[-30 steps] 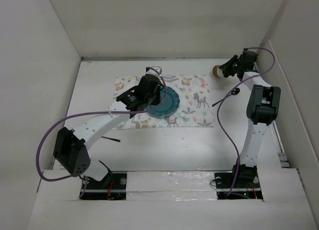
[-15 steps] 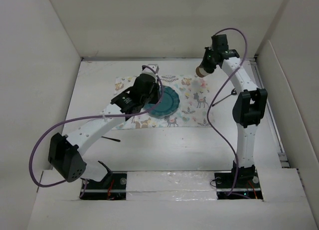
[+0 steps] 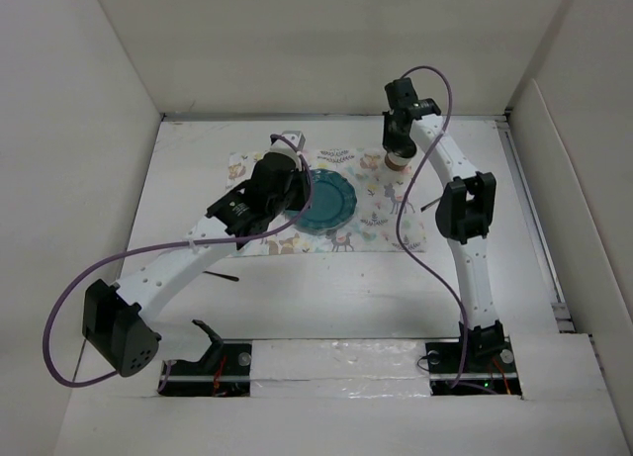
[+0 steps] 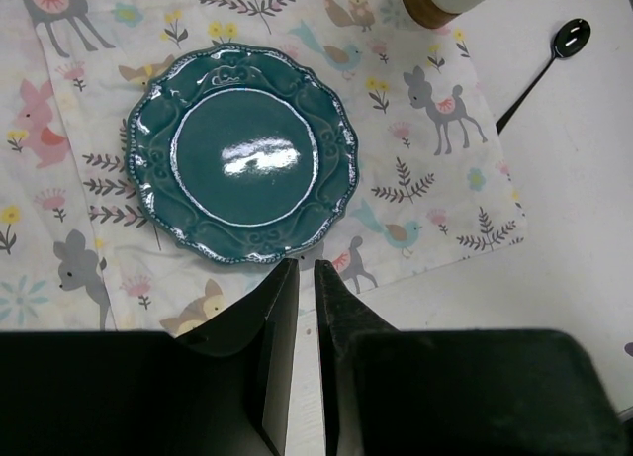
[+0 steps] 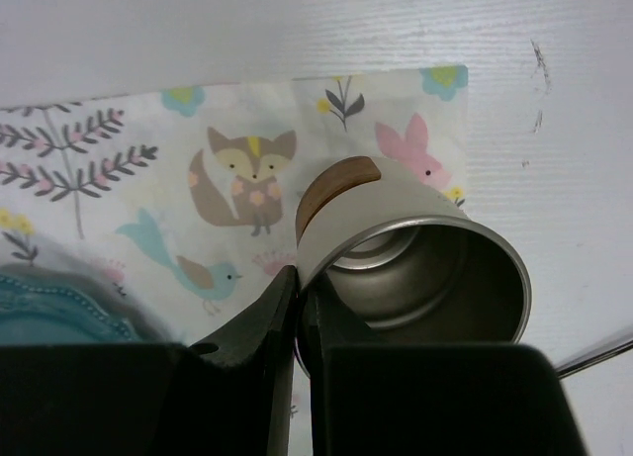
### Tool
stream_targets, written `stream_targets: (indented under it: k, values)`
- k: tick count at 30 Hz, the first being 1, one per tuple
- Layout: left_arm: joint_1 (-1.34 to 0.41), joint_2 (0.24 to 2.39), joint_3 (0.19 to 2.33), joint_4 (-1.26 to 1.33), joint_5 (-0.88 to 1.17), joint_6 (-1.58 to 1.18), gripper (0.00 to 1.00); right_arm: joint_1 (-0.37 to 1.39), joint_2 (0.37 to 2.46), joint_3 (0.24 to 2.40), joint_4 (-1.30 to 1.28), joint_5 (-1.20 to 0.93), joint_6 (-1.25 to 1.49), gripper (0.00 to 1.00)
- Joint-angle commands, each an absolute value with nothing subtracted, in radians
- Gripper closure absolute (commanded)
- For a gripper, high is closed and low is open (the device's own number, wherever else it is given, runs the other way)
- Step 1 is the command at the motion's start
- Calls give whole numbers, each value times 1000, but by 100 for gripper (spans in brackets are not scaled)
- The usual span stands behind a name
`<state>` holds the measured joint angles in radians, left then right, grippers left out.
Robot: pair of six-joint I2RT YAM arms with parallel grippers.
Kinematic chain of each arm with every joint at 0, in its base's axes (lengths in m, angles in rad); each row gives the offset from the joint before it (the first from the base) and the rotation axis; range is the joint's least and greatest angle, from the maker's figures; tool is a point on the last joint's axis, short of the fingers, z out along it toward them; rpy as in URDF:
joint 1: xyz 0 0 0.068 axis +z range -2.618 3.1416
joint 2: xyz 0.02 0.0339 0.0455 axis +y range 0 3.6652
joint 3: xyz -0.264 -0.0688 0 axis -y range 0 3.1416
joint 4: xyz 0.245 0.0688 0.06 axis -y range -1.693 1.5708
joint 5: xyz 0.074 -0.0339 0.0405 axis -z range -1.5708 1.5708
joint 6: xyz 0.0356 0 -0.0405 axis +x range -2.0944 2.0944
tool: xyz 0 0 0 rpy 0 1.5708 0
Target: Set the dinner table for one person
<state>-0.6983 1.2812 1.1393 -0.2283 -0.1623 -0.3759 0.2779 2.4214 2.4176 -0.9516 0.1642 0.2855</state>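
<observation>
A: Top view?
B: Dinner table (image 3: 326,278) spans the space between the white panels (image 3: 326,50). Placemat (image 3: 381,228) lies far-centre on it, with the teal plate (image 3: 324,201) on the mat. Left arm (image 3: 188,253) reaches over the plate's left side. Right arm (image 3: 465,248) bends over the mat's far right corner.
A: Left wrist?
B: Left gripper (image 4: 298,268) is nearly closed, just a thin slit, with nothing in it. Its tips hang high above the plate's rim. A black spoon (image 4: 539,70) lies on bare table just off the mat.
A: Right wrist?
B: Right gripper (image 5: 299,278) is pinched on the rim of the cup (image 5: 415,258). The cup is tilted, mouth toward the camera, over the mat's corner. Can't tell if it touches the mat.
</observation>
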Motion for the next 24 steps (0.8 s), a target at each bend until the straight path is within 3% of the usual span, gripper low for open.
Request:
stream_targets:
  k: [1, 13, 17, 18, 21, 24]
  values:
    - [-693, 1235, 1132, -204, -155, -370, 89, 279, 2428, 2464, -989, 216, 265, 100]
    - [-693, 1252, 1121, -196, -137, -383, 89, 299, 2465, 2490, -965, 195, 268, 100]
    - [-693, 1261, 1126, -193, -133, -385, 90, 299, 2462, 2485, -963, 192, 270, 72]
    - [-693, 1262, 1126, -193, -133, -385, 89, 299, 2453, 2484, -962, 190, 270, 57]
    - [-693, 1262, 1126, -189, -132, -387, 89, 290, 2427, 2490, -957, 184, 270, 47]
    - [-693, 1261, 1129, -187, -132, -387, 89, 279, 2376, 2500, -957, 173, 284, 45]
